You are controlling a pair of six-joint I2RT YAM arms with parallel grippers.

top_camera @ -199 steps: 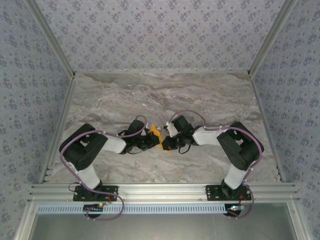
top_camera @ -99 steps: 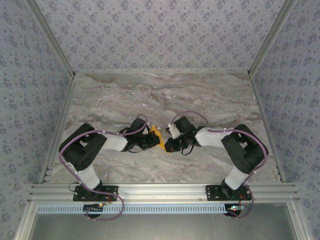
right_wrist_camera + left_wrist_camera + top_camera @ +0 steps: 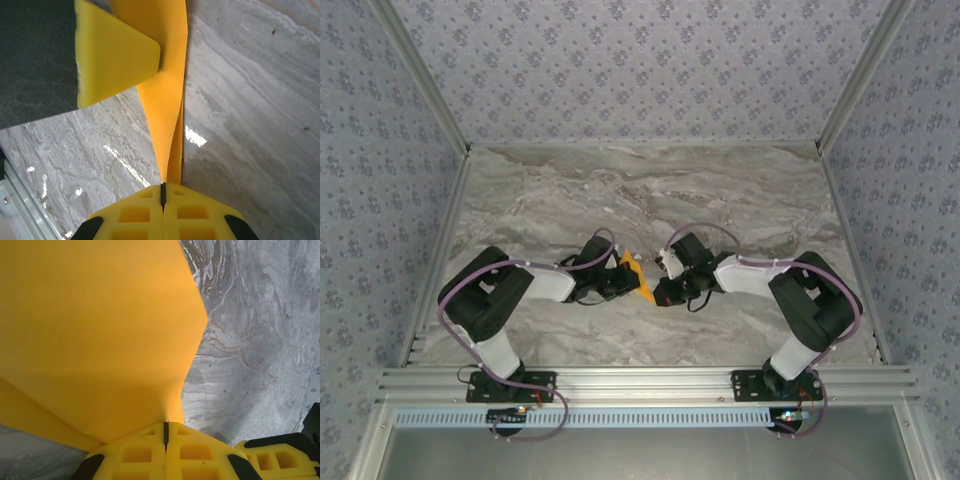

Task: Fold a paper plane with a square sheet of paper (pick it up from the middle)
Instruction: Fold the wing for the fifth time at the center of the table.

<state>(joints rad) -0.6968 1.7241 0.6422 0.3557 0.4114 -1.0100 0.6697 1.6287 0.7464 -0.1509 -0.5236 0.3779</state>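
The marble table (image 3: 640, 190) is the reference for everything here. Over its near half the left arm (image 3: 510, 290) and the right arm (image 3: 790, 290) bend inward from their bases at the table's near edge, so that both wrists meet above the table's middle, slightly toward the near side. This mirrored pose looks chosen so that each arm can take one side of the same thing.

That thing is the sheet of paper (image 3: 633, 272), bright orange, held low, at or just above the table's surface near its centre. It is no longer flat: the left wrist view shows a broad, angled panel spreading from the pinch, and the right wrist view shows a narrow doubled strip.

The left gripper (image 3: 165, 432) has its jaws pressed together with the paper clamped in the seam. The right gripper (image 3: 162, 192) is closed the same way on the strip's lower end, with the table's grey surface below it. One yellow finger (image 3: 115, 60) of the left gripper lies against the strip further up. Holding at two points probably keeps a crease taut while a fold is worked
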